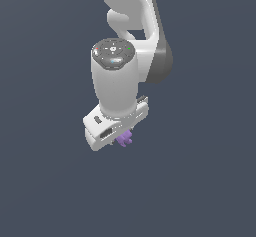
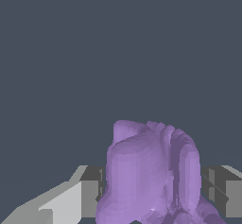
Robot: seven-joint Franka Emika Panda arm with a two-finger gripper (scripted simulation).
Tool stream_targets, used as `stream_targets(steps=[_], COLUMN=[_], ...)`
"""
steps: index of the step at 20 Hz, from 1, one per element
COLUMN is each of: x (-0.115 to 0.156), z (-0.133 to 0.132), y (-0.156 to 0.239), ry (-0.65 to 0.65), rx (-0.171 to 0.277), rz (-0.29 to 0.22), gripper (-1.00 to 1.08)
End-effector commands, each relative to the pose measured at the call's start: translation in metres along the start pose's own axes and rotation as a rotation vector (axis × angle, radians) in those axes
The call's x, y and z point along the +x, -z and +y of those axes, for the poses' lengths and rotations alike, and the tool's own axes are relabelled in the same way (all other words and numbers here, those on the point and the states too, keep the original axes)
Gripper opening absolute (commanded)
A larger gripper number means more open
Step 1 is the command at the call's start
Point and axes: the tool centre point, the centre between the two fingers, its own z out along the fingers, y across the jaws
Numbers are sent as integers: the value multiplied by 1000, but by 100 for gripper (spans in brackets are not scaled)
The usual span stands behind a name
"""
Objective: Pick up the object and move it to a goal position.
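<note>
The purple lumpy object shows just under the white hand of the arm in the exterior view, mostly hidden behind it. In the wrist view the object fills the space between the two grey fingers, which press on it from both sides. My gripper is shut on the object. In the exterior view the gripper is tilted and its fingers are hidden by the hand.
Only a plain dark grey-blue background shows around the arm. No goal marker, table edge or other object is in view.
</note>
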Motion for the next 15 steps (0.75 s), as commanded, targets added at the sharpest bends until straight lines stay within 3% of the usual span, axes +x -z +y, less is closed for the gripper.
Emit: stream_targets(steps=[1,15], x=[5,15], z=[5,16], y=[10,30], ry=[0,0], rx=[1,0], rz=[-1,-1], gripper=[-100,-100])
